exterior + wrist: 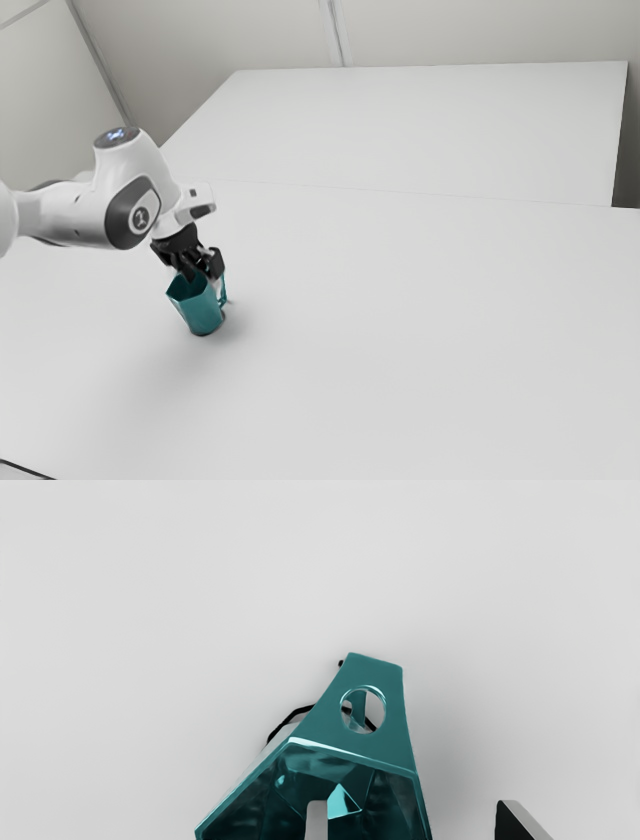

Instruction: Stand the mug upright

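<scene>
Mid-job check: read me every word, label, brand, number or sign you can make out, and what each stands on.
No text can be read with certainty.
Dark side joint cap: a pale mark, too small to read.
Dark top cap: a bluish-white mark, too blurred to read.
Teal mug: none visible.

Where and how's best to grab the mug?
Probably the rim wall beside the handle, gripper coming from above. The mouth opens upward, wide enough that one finger fits inside, leaving the other outside.

The hand's (412,805) parted fingers (316,822) straddle the teal mug's (382,747) side wall.
</scene>
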You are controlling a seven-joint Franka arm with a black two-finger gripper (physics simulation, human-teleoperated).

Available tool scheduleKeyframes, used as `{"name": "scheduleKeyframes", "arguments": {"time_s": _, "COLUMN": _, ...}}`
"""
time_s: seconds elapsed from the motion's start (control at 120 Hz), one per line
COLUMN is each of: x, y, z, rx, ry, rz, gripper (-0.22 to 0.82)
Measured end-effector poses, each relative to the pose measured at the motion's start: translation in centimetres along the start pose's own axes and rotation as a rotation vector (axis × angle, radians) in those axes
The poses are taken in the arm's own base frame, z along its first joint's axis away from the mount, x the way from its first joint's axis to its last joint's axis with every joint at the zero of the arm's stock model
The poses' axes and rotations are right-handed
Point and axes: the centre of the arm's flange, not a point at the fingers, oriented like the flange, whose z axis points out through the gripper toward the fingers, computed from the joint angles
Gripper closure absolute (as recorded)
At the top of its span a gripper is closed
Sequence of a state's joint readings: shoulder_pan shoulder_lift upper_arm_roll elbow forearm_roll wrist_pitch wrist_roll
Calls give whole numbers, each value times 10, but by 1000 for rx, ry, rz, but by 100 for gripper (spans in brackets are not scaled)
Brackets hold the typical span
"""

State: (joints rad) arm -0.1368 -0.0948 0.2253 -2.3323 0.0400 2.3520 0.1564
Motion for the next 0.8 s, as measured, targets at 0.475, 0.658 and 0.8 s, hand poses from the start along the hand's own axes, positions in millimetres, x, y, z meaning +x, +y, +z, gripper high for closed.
{"name": "scheduleKeyframes", "arguments": {"time_s": 0.475, "x": 63, "y": 1, "z": -134, "rx": 3, "ry": 90, "rz": -10, "gripper": 15}}
{"name": "scheduleKeyframes", "arguments": {"time_s": 0.658, "x": 66, "y": -3, "z": -150, "rx": -61, "ry": -53, "rz": -76, "gripper": 6}}
{"name": "scheduleKeyframes", "arguments": {"time_s": 0.8, "x": 57, "y": 3, "z": -146, "rx": -86, "ry": -148, "rz": -92, "gripper": 3}}
